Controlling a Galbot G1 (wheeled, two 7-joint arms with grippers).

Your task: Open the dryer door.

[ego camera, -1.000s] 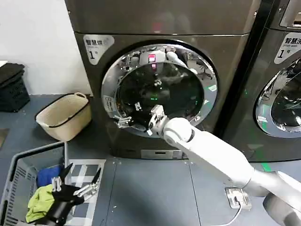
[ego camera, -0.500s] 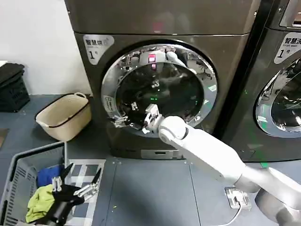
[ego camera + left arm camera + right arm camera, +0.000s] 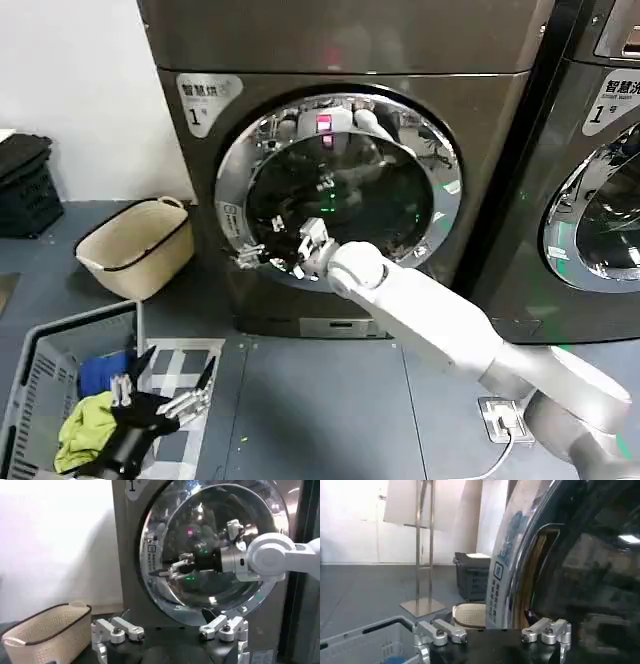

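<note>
Far left on the floor: black crate [image 3: 22, 186] by the white wall, then a cream woven basket [image 3: 137, 246] just beside the dryer [image 3: 340, 150]. Lower left: grey laundry basket [image 3: 45, 380] with blue and green cloth; above it, left tool [image 3: 165, 390], fingers spread, grasping nothing. Grey badge [image 3: 207, 98] reading "1" with Chinese characters at the dryer's upper left corner. Dryer door [image 3: 340, 190] centred on the front, chrome ring round dark glass. Right tool [image 3: 262, 254] at the ring's lower left edge, prongs apart; contact with the ring unclear. Far right: darker neighbouring machine [image 3: 600, 170], similar "1" badge.
</note>
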